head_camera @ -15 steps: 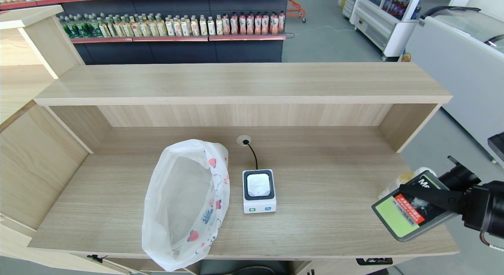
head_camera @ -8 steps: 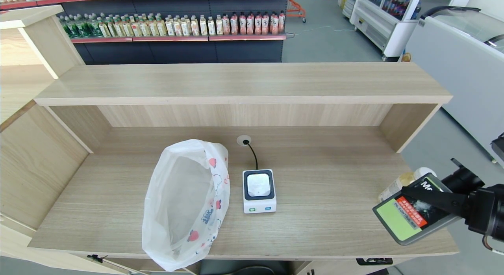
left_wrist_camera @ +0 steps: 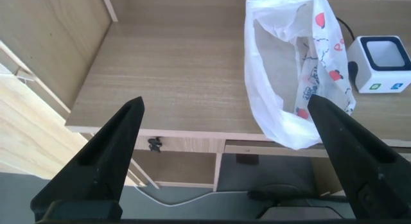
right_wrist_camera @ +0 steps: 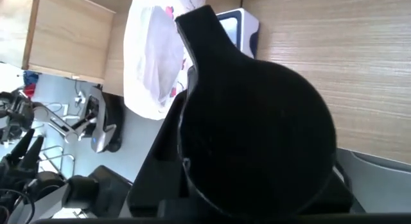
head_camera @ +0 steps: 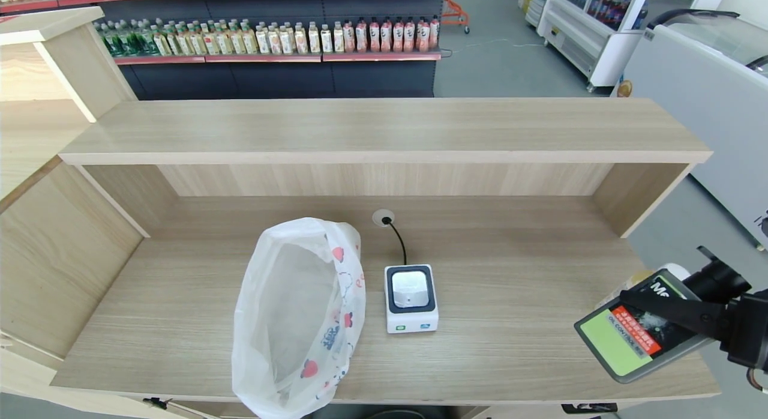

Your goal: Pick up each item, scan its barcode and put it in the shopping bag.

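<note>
Holding the pack [head_camera: 612, 347] clamped in your right gripper [head_camera: 645, 308], you're out at the right end of the counter [head_camera: 510, 347], well apart from the scanner [head_camera: 411, 296]. I'd call this the carry-to-scan step. Next, swing the pack left over the scanner's glass and turn its barcode down; where that barcode sits, I can't tell. Your left gripper [left_wrist_camera: 226, 102] hangs empty off the counter's front, fingers spread wide, near the open bag [head_camera: 300, 311].
</note>
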Controlling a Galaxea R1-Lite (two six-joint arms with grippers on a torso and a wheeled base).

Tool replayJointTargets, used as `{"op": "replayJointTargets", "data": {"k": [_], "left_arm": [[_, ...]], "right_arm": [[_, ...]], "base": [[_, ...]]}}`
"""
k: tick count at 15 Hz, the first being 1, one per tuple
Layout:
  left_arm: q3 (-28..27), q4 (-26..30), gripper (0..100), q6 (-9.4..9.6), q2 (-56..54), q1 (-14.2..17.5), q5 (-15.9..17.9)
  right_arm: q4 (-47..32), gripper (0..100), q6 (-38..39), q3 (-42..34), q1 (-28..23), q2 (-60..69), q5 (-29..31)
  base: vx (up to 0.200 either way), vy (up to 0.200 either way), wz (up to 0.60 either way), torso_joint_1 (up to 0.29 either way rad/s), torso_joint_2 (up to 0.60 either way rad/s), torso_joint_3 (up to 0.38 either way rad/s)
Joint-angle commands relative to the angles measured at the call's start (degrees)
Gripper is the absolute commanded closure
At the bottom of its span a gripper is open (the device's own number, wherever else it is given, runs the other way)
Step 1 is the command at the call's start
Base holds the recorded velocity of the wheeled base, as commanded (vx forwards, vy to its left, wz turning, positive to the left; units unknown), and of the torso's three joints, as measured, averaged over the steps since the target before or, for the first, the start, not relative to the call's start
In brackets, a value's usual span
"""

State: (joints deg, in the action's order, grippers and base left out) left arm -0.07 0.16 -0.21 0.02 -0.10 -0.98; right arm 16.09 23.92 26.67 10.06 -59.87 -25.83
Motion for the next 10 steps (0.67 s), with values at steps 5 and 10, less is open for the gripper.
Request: {"op": "replayJointTargets", "data": {"k": [5, 10], "left_arm": [[0.0, 0.0, 0, 0.12, 0.0, 0.1, 0.0], [0.0, 0.0, 0, 0.21, 0.0, 0.1, 0.0]], "right_arm": [[0.4, 100, -0.2, 2.8, -0.1, -6.4, 3.4], [8.3, 100, -4.1, 7.2, 0.3, -23.0, 8.3]], "base": [[0.0, 0.2, 0.0, 0.003, 0.0, 0.002], [0.0, 0.04, 0.0, 0.0, 0.0, 0.0]]}}
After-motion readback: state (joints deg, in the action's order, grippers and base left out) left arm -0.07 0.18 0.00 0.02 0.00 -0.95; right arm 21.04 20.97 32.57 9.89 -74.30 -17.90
